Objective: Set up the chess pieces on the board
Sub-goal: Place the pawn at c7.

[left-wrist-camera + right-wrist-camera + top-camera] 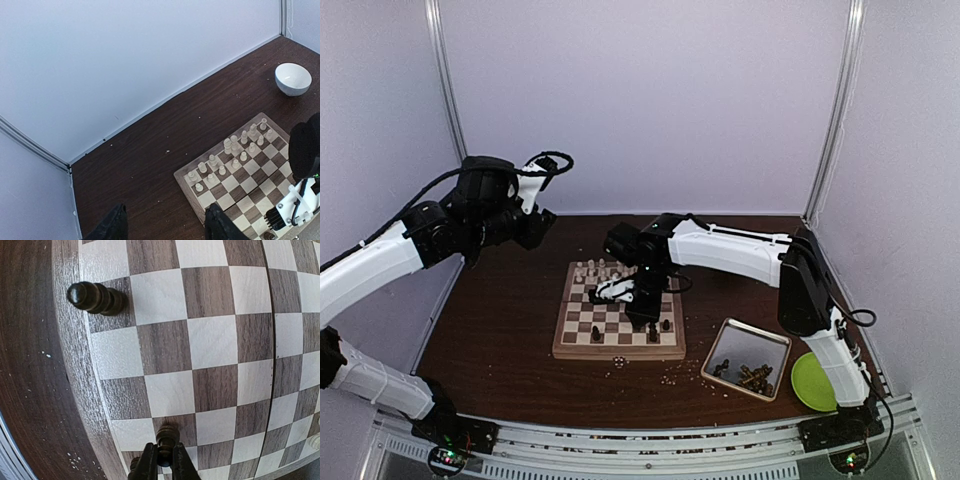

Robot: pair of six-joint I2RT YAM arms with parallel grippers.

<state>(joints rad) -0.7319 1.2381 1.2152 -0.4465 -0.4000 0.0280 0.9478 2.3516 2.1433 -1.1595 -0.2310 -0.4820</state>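
Observation:
The board (616,351) lies mid-table, with cream chess pieces (594,270) standing in its two far rows. My right gripper (164,461) is shut on a dark chess piece (168,436) just above the squares near the board's (210,340) near edge. Another dark piece (98,298) stands on an edge square. In the top view, dark pieces (597,333) stand on the near row beside the right gripper (642,318). My left gripper (165,226) hangs open and empty, high over the bare table at the far left, with the cream pieces (234,145) in its view.
A metal tray (732,330) holding several dark pieces sits right of the board, with a green plate (813,382) to its right. A white bowl (293,78) stands right of the board's far end. Pale crumbs (672,377) dot the table near the board's front.

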